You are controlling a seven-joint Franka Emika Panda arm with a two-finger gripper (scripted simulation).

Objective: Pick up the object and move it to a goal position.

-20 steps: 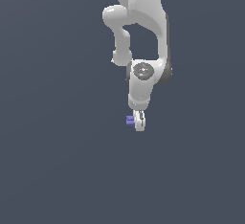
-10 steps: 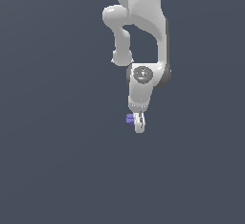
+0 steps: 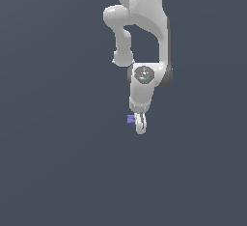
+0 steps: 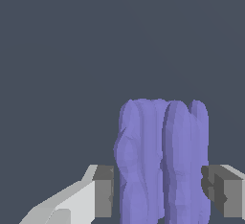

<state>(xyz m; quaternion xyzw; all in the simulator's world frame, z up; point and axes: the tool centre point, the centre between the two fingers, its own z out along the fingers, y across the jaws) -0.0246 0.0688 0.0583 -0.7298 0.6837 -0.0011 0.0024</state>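
The object (image 3: 130,119) is a tiny violet-blue blocky item with grooves, seen in the exterior view just to the left of my white gripper's fingertips. My gripper (image 3: 140,126) points down below the white arm. In the wrist view the object (image 4: 162,161) fills the space between the two grey finger pads (image 4: 103,192). The gripper (image 4: 158,194) stands closed around it, one pad at each side, with at most a hairline gap. The object's lower end is cut off by the frame edge.
A plain dark grey-blue surface (image 3: 58,172) fills both views. The white arm (image 3: 144,27) rises above the gripper. Nothing else shows.
The arm's wrist has dipped slightly. The gripper and the object have stayed at nearly the same place, shifted at most a trace.
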